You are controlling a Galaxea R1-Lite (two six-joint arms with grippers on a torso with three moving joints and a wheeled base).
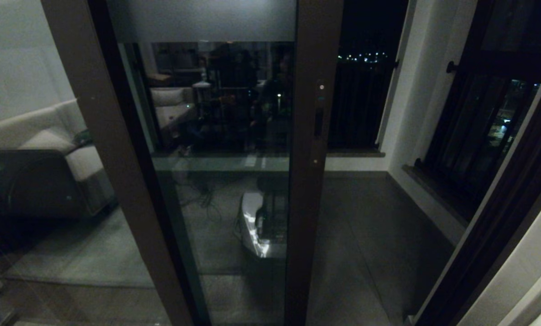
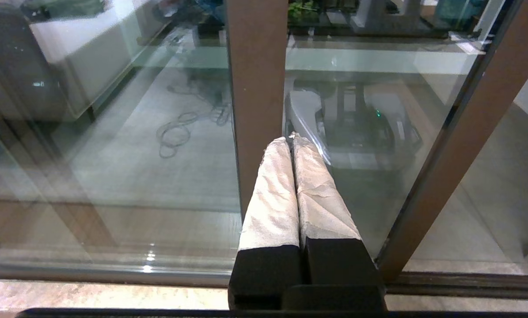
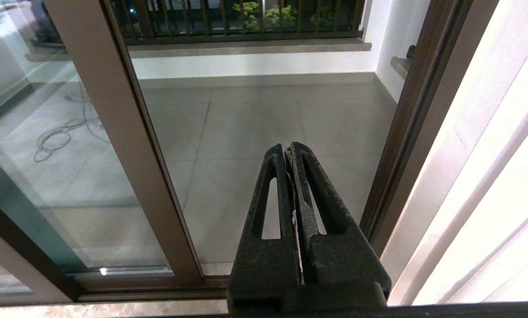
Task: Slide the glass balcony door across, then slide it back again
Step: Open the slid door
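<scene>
The glass balcony door (image 1: 308,203) has a dark brown frame, a frosted band (image 1: 202,20) along its top and a slim black handle (image 1: 318,122) on its stile. It stands partway across, with an open gap to its right. Neither gripper shows in the head view. My left gripper (image 2: 290,139), its fingers wrapped in white, is shut on nothing and held low in front of a brown upright (image 2: 257,88); the door's pane (image 2: 378,88) lies beside it. My right gripper (image 3: 289,145), black, is shut and empty, facing the open gap beside the door stile (image 3: 113,132).
A handle-less glass panel (image 1: 48,172) on the left shows a sofa. The dark door jamb (image 1: 501,217) bounds the gap on the right. Beyond lie the tiled balcony floor (image 3: 255,123), a railing (image 3: 246,17) and a black-framed side window (image 1: 478,127). The floor track (image 3: 135,282) runs below.
</scene>
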